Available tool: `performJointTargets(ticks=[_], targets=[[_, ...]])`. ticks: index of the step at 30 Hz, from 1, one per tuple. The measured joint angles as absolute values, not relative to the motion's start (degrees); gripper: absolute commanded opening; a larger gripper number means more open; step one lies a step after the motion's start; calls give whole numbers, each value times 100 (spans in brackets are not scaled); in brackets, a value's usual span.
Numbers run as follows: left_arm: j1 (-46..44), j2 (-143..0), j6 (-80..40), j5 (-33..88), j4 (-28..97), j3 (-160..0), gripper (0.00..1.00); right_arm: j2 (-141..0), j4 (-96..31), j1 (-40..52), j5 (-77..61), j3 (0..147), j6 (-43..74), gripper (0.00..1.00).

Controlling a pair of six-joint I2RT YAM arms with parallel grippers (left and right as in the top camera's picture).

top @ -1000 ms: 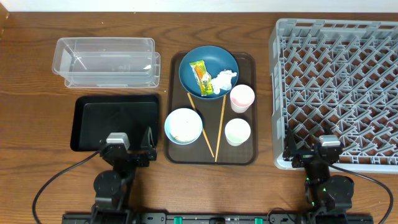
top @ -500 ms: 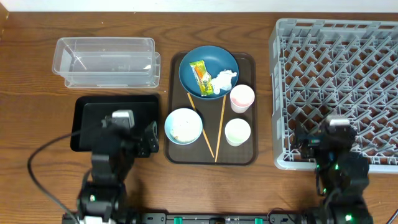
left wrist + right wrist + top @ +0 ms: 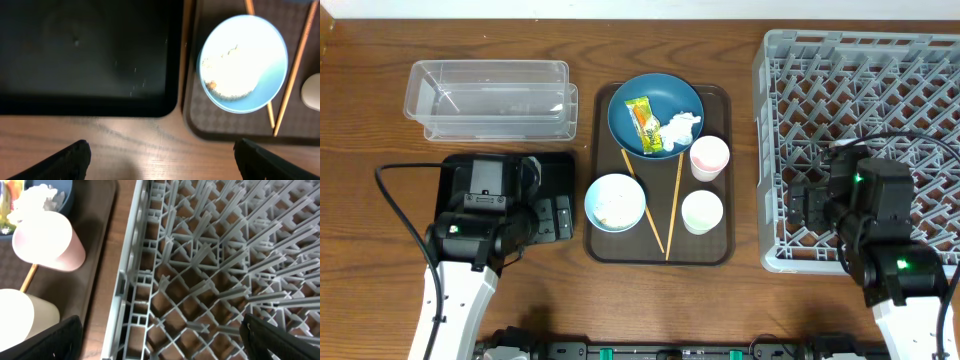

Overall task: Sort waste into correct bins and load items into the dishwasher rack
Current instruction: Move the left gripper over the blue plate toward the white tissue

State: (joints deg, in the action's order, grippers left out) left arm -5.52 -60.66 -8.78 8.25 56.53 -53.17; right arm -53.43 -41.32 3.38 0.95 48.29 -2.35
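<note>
The snack wrapper (image 3: 641, 112) and tissue (image 3: 681, 127) lie in the dark blue dish (image 3: 665, 93) on the brown serving tray (image 3: 720, 250), with the left hand (image 3: 167, 157) spread wide and empty by the black tray's (image 3: 85, 50) near corner, and the right hand (image 3: 167, 340) likewise spread and empty over the dishwasher rack's (image 3: 210, 255) left edge.

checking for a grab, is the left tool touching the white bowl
Apart: the left wrist view shows the left tool short of the bowl, table between.
</note>
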Motion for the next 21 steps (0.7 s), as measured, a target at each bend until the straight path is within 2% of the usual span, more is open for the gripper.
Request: performJointTargets(ticks=[10,21], targets=[[-552,-6110,-1079,1063,5566,-5452,94,-5153,-4110,338,-43,4890,-233,99],[-642,-7564,-987,1079,4947,-7183,94,-5113,-4077,338,-47,4904,-233,99]])
